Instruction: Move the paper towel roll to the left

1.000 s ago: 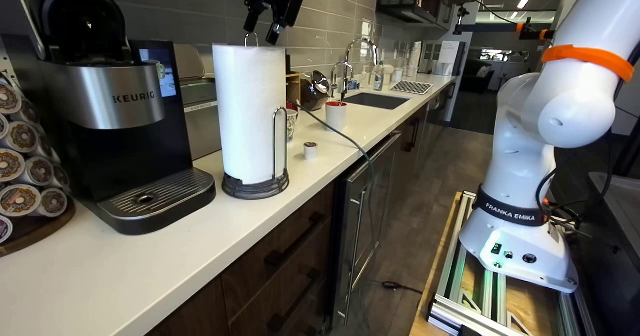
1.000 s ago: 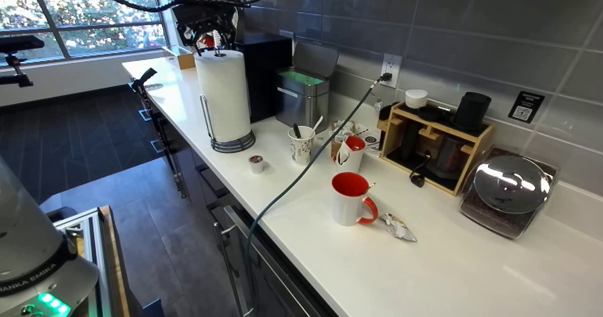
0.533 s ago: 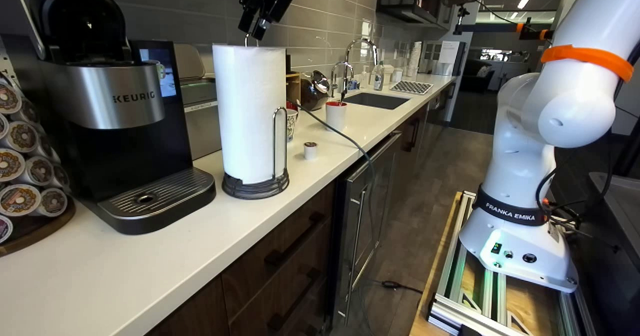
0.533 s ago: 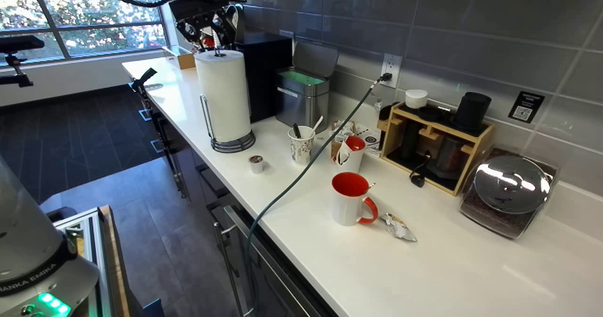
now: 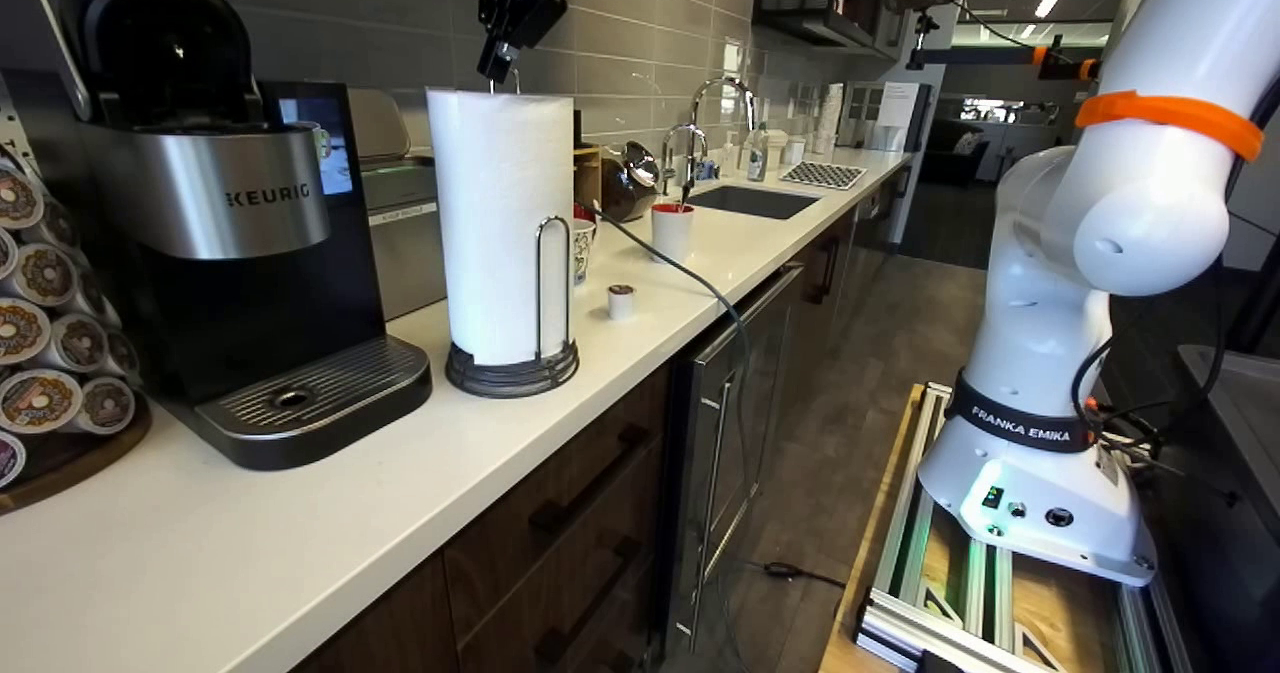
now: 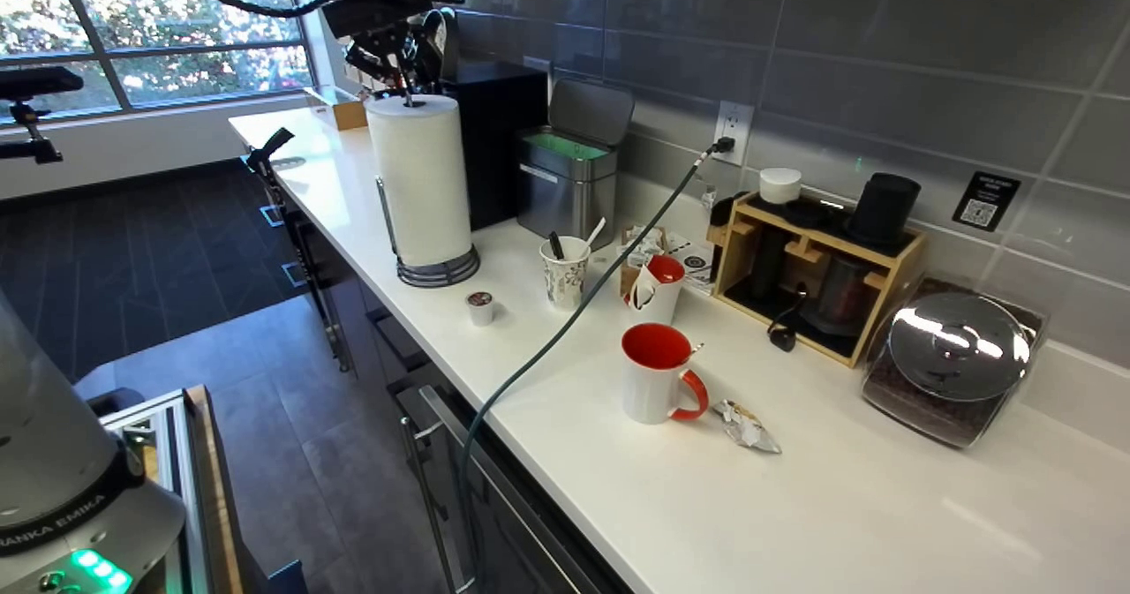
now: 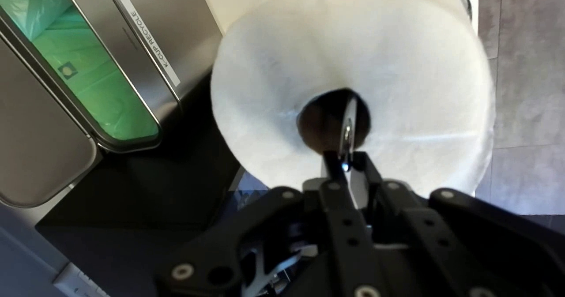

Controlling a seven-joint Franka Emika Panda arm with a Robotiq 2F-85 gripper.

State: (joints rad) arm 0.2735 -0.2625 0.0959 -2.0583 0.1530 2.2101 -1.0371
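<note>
— Where's the paper towel roll (image 5: pixel 505 228)?
— On the white counter (image 5: pixel 250 543), the top loop (image 7: pixel 348 131) of its wire holder (image 5: pixel 512 378) pinched in the gripper (image 7: pixel 345 158).
— Anything crowding it?
— The Keurig coffee machine (image 5: pixel 240 223) stands just beside it; a coffee pod (image 6: pixel 481 309), a patterned paper cup (image 6: pixel 565 278) and the K-Cup recycling bin (image 6: pixel 554 192) are near.

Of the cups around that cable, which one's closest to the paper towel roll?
The patterned cup holding sticks. The red-handled mug and the other red-lined mug both stand farther from the paper towel roll.
</note>
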